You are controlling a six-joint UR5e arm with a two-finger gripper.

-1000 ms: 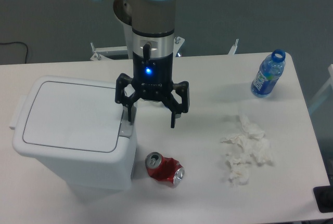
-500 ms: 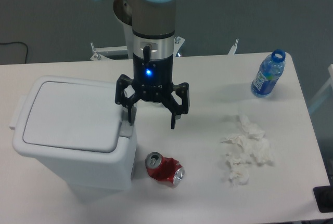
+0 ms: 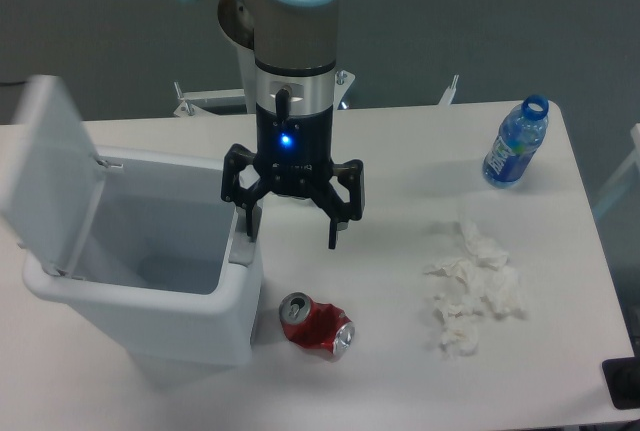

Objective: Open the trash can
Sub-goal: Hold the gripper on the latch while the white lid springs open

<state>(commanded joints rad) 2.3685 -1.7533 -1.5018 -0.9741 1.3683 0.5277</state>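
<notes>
The trash can (image 3: 190,326) is a big white bin on the left of the table. Its lid (image 3: 45,166) stands swung up at the far left, so the hollow inside shows. A grey push latch (image 3: 242,249) sits on the bin's right rim. My gripper (image 3: 291,233) hangs open right over that rim. Its left finger (image 3: 247,223) rests down on the latch, while the right finger hangs free over the table beside the bin. Nothing is held between the fingers.
A crushed red soda can (image 3: 316,326) lies on the table just right of the bin. Crumpled white tissue (image 3: 472,289) lies further right. A blue water bottle (image 3: 515,144) stands at the back right. The table's right edge is near the bottle.
The lid was flat and shut half a second ago; now it has sprung up and stands open on the left. My gripper has stayed in place on the latch.
</notes>
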